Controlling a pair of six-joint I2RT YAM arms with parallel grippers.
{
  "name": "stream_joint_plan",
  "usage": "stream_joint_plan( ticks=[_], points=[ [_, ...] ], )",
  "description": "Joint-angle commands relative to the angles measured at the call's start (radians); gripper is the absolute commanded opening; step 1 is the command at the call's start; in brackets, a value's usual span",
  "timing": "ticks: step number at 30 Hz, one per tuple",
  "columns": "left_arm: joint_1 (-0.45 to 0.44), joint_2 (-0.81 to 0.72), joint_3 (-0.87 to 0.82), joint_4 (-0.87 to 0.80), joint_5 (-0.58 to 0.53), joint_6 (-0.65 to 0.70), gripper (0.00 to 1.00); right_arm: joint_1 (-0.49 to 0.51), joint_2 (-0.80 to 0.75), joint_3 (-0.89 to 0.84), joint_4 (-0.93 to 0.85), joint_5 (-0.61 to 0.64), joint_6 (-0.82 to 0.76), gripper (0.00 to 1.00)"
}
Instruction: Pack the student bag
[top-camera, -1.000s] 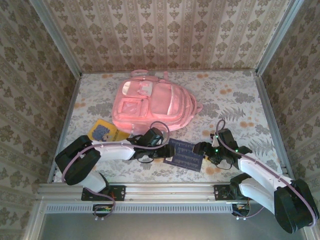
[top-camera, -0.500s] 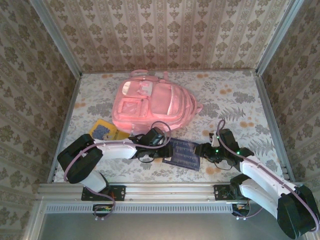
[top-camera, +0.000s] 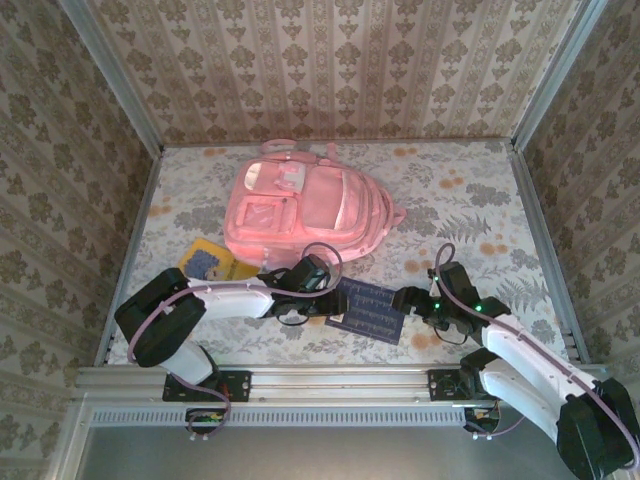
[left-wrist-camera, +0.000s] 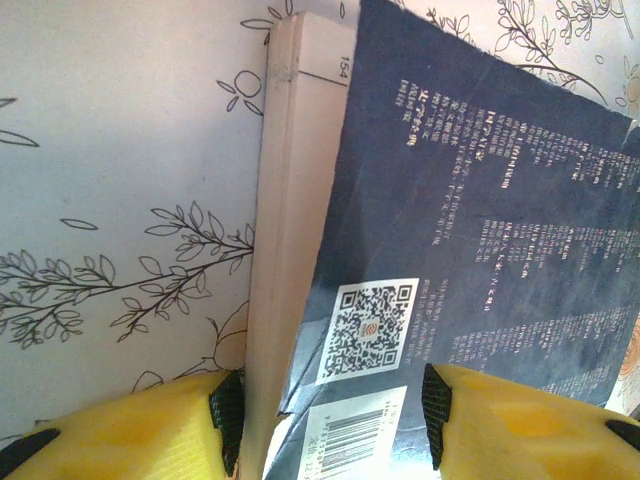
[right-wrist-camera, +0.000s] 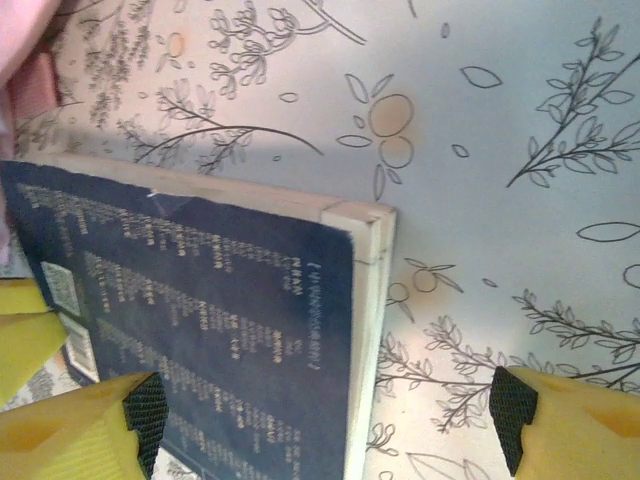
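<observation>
Top external: over the last second the right arm has shifted slightly, while the right pincer (top-camera: 405, 300) has stayed at the right edge of the blue book (top-camera: 368, 310). The book has hardly shifted, so we judge that no lift has begun. The student bag (top-camera: 305, 210) lies on the counter (top-camera: 470, 200) beyond both pincers, nearest the left pincer (top-camera: 322, 300).

Left wrist: the fingers are part-spread astride the book's corner, and we cannot tell whether they pinch it.

Right wrist: the jaws are spread wide, with the book's corner between them and one pad clear of it.
</observation>
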Motion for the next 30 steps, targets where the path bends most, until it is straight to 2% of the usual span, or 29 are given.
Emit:
stream_joint_plan(
  ticks=[1, 6, 9, 14, 20, 25, 30],
  points=[
    [-0.037, 0.074, -0.006, 0.074, 0.04, 0.021, 0.54, 0.006, 0.079, -0.014, 0.08, -0.016, -0.02, 0.82],
    [-0.046, 0.11, 0.028, 0.073, 0.051, 0.024, 0.52, 0.009, 0.192, -0.014, 0.22, -0.163, 0.004, 0.68],
    [-0.052, 0.124, 0.048, 0.069, 0.05, 0.028, 0.51, 0.02, 0.18, -0.017, 0.252, -0.175, 0.029, 0.59],
    [-0.058, 0.136, 0.065, 0.06, 0.051, 0.033, 0.5, 0.025, 0.159, -0.009, 0.25, -0.181, 0.037, 0.56],
    [-0.059, 0.142, 0.063, 0.066, 0.053, 0.033, 0.48, 0.028, 0.182, -0.001, 0.277, -0.233, 0.058, 0.47],
    [-0.059, 0.138, 0.063, 0.056, 0.05, 0.037, 0.48, 0.032, 0.071, 0.033, 0.147, -0.169, 0.057, 0.4],
    [-0.06, 0.108, 0.069, 0.007, 0.026, 0.062, 0.51, 0.031, 0.008, 0.053, 0.058, -0.143, 0.059, 0.21]
  ],
)
